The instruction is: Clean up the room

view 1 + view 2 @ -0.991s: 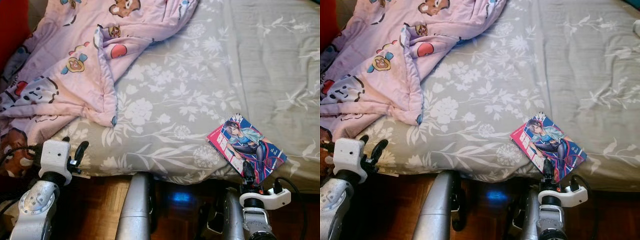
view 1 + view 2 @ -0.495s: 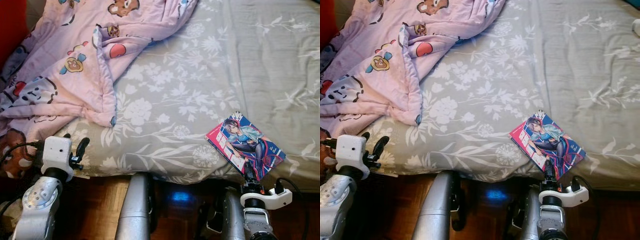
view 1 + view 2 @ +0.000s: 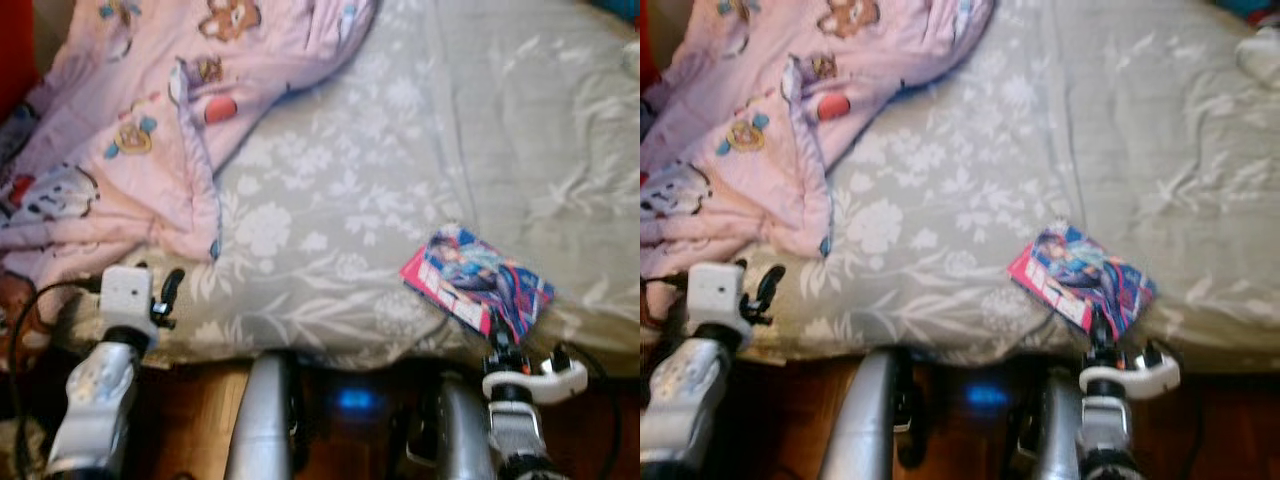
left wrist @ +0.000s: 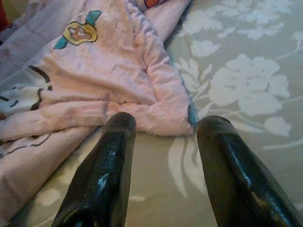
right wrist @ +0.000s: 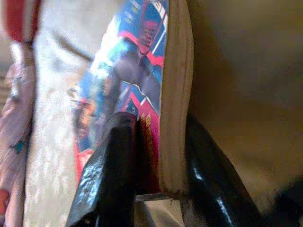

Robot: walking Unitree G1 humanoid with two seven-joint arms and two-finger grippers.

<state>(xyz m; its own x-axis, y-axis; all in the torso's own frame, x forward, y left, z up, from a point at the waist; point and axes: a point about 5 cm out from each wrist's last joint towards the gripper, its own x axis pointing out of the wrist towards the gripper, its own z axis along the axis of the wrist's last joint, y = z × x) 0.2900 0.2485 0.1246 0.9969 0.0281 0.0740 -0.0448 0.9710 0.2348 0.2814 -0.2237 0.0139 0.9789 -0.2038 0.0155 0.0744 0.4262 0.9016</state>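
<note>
A comic book (image 3: pixel 478 281) with a bright red and blue cover lies at the near edge of the grey floral bed (image 3: pixel 400 150). My right gripper (image 3: pixel 503 338) is shut on the book's near corner; in the right wrist view its fingers (image 5: pixel 113 170) clamp the cover and the page block of the book (image 5: pixel 142 71). A pink cartoon-print blanket (image 3: pixel 130 130) is bunched on the bed's left side. My left gripper (image 3: pixel 160 295) stands open at the bed's near edge, just short of the blanket's hem (image 4: pixel 156 109).
A dark wooden floor (image 3: pixel 210 400) runs under the bed's near edge. My two silver legs (image 3: pixel 262 420) stand against the mattress. A small white object (image 3: pixel 1260 55) lies at the far right of the bed.
The camera has shifted and the picture is now blurred. The book has lifted slightly off the bed in my right gripper. My left gripper has moved a little toward the blanket.
</note>
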